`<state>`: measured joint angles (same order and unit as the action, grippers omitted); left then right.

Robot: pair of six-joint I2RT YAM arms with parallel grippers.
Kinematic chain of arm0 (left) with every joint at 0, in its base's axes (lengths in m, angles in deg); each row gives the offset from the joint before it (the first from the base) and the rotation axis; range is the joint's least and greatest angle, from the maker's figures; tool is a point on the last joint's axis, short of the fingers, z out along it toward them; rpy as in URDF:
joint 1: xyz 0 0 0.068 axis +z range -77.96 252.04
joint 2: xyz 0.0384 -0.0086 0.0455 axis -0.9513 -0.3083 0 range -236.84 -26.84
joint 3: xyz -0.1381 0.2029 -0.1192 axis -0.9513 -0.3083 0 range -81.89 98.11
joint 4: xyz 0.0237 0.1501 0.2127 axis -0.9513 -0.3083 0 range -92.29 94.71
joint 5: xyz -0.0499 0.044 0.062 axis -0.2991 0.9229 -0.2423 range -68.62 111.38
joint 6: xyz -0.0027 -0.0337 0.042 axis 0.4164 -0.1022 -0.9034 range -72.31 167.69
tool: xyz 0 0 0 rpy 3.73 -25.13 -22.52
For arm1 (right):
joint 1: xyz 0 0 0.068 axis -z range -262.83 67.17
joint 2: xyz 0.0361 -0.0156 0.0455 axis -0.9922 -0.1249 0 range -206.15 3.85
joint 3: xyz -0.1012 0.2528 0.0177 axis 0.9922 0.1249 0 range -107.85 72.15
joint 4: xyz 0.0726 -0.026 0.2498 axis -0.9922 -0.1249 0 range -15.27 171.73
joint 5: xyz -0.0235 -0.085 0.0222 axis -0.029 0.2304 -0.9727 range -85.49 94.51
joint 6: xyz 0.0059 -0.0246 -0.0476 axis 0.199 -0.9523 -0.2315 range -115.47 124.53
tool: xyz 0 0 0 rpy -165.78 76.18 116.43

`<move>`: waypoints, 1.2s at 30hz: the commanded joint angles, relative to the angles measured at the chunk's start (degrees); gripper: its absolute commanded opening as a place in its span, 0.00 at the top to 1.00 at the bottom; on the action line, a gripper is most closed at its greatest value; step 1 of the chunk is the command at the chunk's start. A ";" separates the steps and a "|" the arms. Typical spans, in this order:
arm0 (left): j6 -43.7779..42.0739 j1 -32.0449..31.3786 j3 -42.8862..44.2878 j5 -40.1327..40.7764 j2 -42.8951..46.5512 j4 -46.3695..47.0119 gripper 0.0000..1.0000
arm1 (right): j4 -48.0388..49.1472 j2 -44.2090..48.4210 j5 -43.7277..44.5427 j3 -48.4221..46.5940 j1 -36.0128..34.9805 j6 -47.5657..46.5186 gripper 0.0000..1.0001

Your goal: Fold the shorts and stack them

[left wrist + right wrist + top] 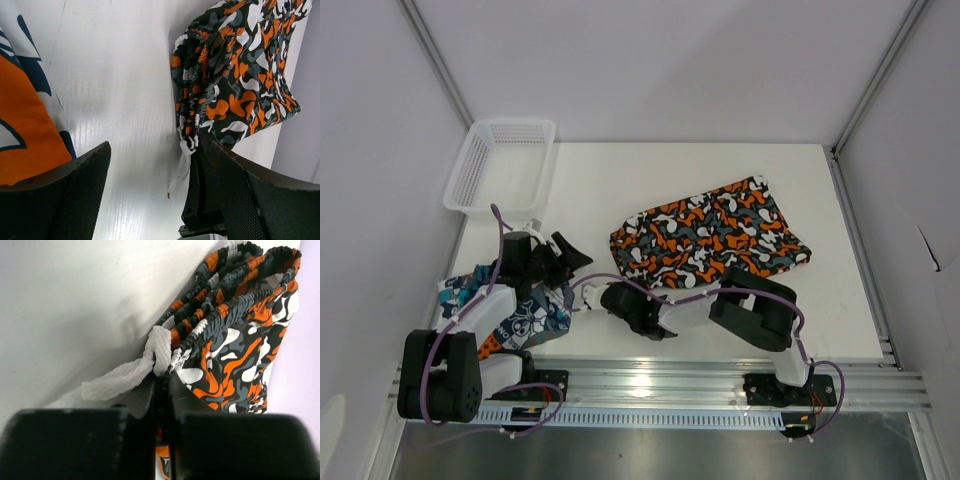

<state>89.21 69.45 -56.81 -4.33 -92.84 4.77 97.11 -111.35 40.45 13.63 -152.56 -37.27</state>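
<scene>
The camouflage shorts (715, 235) lie spread at the table's middle right, waistband toward the arms. My right gripper (625, 290) is shut on the gathered waistband (235, 300) by its white drawstring knot (160, 347). In the right wrist view cloth (235, 340) sits pinched between the closed jaws at my right gripper (161, 382). The patchwork skull shorts (525, 320) lie crumpled at the near left, partly under the left arm. My left gripper (565, 255) hangs open above bare table (125, 75) between both pairs, empty (160, 150); the patchwork cloth (25, 135) shows at its left.
A white mesh basket (505, 165) stands at the back left corner. The right gripper's black finger (197, 195) shows close beside my left gripper's right finger. Enclosure walls and aluminium posts bound the table on both sides.
</scene>
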 commanded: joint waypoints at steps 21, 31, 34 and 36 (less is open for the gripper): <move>12.88 -9.88 2.25 -3.03 -3.43 6.36 0.03 | 10.91 15.52 -7.64 11.77 2.67 9.37 1.00; 20.00 -13.84 1.81 -1.53 -5.46 12.78 0.01 | 9.23 17.81 -10.81 11.68 3.82 10.69 1.00; 21.67 -14.98 3.83 -1.00 -7.12 12.42 0.01 | 8.97 17.81 -10.98 11.59 3.82 10.69 1.00; 23.78 -15.43 4.45 -1.27 -8.79 13.74 0.01 | 9.14 17.82 -10.98 11.59 3.82 10.69 1.00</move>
<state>108.79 55.18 -55.04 -5.95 -99.75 15.00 104.69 -96.18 30.44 25.41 -148.74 -28.00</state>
